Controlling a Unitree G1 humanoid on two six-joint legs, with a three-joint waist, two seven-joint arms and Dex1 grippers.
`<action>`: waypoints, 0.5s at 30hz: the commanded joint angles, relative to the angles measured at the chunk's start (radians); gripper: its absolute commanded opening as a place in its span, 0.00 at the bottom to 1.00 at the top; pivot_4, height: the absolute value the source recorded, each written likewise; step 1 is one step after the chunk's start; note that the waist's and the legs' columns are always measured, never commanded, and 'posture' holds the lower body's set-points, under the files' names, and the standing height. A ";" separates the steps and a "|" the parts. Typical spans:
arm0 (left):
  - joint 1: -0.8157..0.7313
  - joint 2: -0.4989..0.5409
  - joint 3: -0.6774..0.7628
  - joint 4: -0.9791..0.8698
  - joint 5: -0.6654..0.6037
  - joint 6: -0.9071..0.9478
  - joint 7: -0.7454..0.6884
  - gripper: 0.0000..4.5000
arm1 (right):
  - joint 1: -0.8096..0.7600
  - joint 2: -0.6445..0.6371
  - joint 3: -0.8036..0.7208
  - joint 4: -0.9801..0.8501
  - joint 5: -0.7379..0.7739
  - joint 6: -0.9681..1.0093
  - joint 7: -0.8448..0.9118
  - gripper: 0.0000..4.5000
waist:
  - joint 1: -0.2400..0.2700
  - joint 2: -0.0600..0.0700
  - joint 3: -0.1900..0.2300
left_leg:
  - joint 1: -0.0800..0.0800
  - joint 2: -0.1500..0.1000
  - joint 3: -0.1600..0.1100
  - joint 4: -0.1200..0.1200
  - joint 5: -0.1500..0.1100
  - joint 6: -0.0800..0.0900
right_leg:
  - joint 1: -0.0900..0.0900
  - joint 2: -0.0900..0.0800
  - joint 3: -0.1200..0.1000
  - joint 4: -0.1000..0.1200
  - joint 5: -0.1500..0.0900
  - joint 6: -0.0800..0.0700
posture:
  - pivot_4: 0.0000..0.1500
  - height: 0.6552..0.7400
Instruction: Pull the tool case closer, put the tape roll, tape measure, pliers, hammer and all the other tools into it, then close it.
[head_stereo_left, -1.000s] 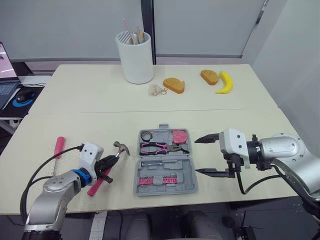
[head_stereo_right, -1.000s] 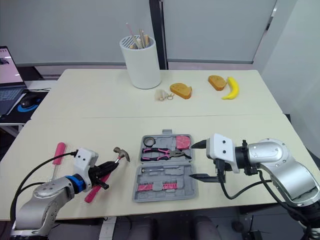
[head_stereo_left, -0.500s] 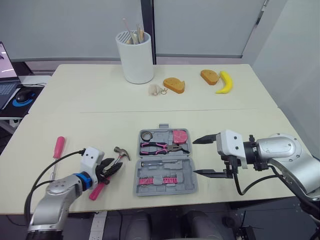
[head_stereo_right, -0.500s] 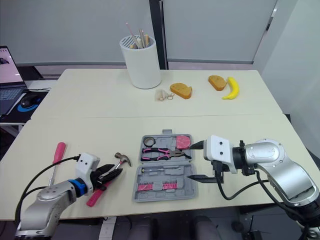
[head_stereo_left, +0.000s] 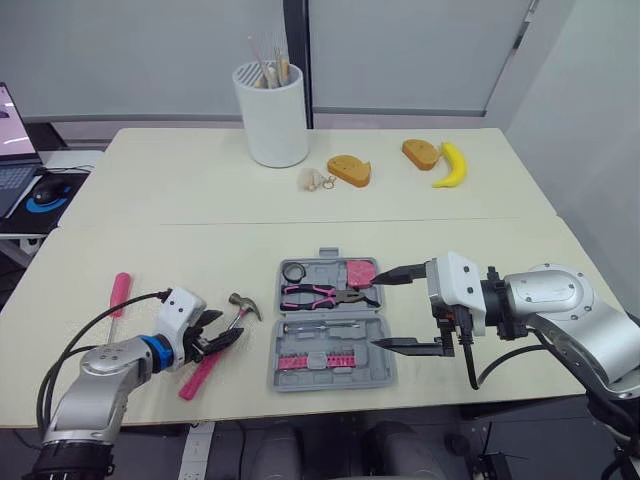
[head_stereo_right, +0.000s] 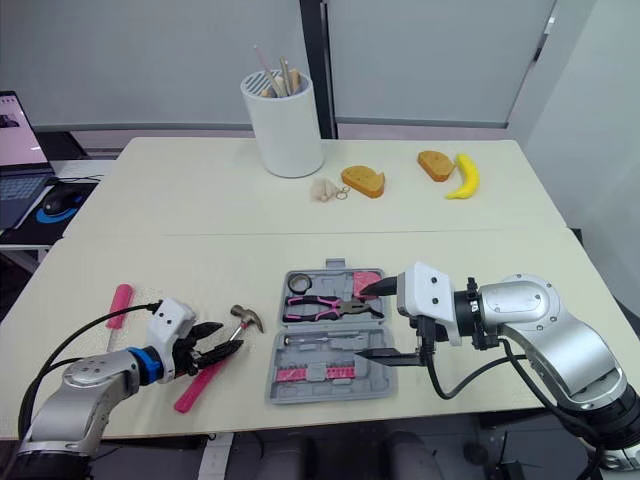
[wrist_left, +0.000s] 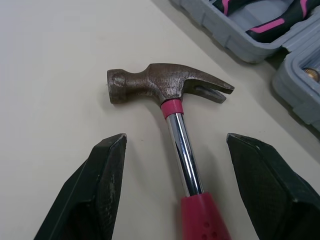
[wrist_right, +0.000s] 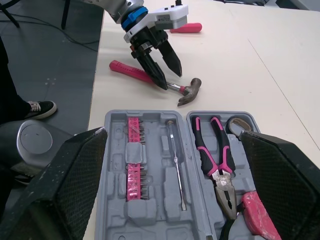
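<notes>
Hammer (wrist_left: 179, 135) diagonal, apparently flat, head toward tool case (head_stereo_left: 330, 381).

- The left arm (head_stereo_left: 95, 385) reached forward from the near left. Its grey forearm angled inward, with a blue ring (head_stereo_left: 152, 352) at the wrist.
- The left pincer (head_stereo_left: 228, 333) sat low and pointed toward the robot's right. Its two black fingers (wrist_left: 95, 195) were spread, with a clear gap between the tips, and gripped nothing.
- The right arm (head_stereo_left: 560, 305) came in from the right side. Its silver forearm was roughly level and aimed toward the robot's left.
- The right pincer (head_stereo_left: 377, 312) gaped wide, one fingertip farther from the robot and the other nearer. Its fingers (wrist_right: 60, 185) held nothing.
</notes>
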 joint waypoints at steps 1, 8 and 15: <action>-0.017 -0.022 -0.004 0.001 0.026 0.001 0.055 0.73 | -0.008 -0.006 -0.007 -0.032 -0.003 -0.015 -0.005 1.00 | 0.000 0.000 0.000 | 0.000 0.000 0.000 0.000 0.000 0.000 | 0.000 0.000 0.000 0.000 0.000 0.000 | 1.00 0.93; 0.018 -0.026 -0.045 -0.007 0.062 0.046 0.089 0.38 | -0.038 -0.004 0.002 -0.018 -0.007 -0.005 -0.005 1.00 | -0.001 0.001 0.000 | 0.000 0.000 0.000 0.000 0.000 0.000 | 0.000 0.000 0.000 0.000 0.000 0.000 | 1.00 0.93; 0.055 -0.025 -0.030 -0.043 0.043 0.054 0.094 0.01 | -0.033 -0.013 -0.005 -0.030 -0.007 0.000 -0.012 1.00 | -0.001 0.002 -0.001 | 0.001 0.000 0.000 0.000 0.000 0.000 | 0.000 0.000 0.000 0.000 0.000 0.000 | 1.00 0.93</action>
